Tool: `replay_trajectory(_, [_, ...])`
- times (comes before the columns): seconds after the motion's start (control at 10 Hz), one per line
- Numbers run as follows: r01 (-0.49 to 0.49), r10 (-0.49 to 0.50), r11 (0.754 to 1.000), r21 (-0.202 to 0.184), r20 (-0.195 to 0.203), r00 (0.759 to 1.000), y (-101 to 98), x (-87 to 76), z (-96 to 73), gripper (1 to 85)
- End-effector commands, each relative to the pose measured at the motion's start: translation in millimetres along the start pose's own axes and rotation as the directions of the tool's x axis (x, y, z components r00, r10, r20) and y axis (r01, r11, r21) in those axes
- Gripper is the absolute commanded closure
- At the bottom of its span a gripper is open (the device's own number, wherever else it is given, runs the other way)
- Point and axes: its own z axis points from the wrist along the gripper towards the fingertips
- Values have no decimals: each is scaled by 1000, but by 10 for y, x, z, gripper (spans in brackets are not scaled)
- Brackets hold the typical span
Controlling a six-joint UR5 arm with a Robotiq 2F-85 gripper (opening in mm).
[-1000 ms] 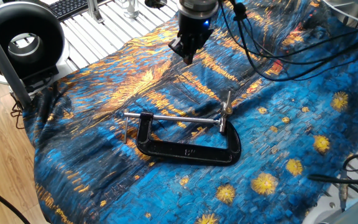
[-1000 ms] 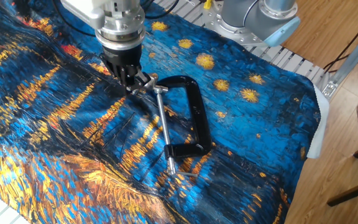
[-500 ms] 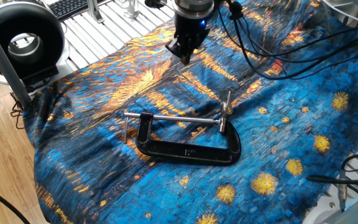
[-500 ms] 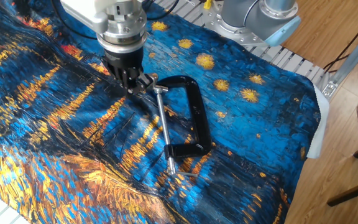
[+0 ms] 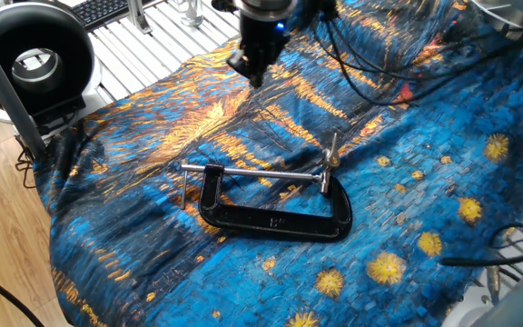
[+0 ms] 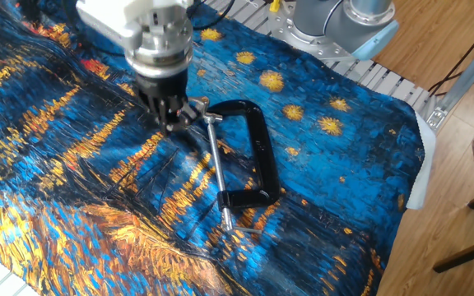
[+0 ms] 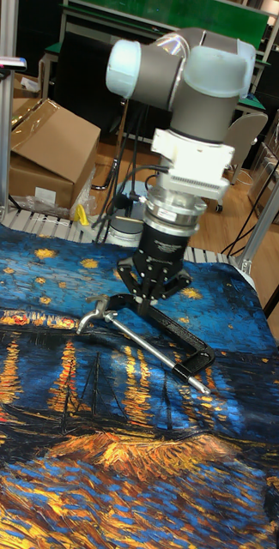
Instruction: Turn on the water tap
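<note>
The water tap [image 5: 331, 160] is a short silver crossbar with a brass hub, standing at the right end of the long screw of a black C-clamp [image 5: 275, 221] that lies flat on the painted cloth. It also shows as the tap [image 6: 206, 116] and the tap [image 7: 94, 317]. My gripper [image 5: 253, 76] hangs above the cloth, well back and left of the tap, fingertips together, holding nothing. From the other side, the gripper [image 6: 171, 123] sits just left of the crossbar and partly hides it. In the tall view the gripper [image 7: 147, 302] is over the clamp's frame.
A blue and orange cloth [image 5: 443, 163] covers the table. A black ring-shaped device [image 5: 33, 54] stands at the far left, cables [image 5: 379, 86] trail from the arm, and the robot base [image 6: 344, 20] sits at the table edge. A cardboard box [image 7: 45, 146] lies beyond.
The gripper has moved away from the tap, leftward and further back in one fixed view, staying shut. The clamp and tap have not moved.
</note>
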Motion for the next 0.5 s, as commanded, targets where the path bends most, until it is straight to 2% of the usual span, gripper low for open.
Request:
replay_trajectory(0.0, [8, -8, 1000, -4, -1, 1000, 198, -243, 13, 847])
replay_trajectory(0.2, [11, -11, 1000, -7, -1, 1000, 206, -244, 11, 847])
replay_trajectory(0.4, [1, -1, 1000, -31, 0, 1000, 269, -247, 10, 847])
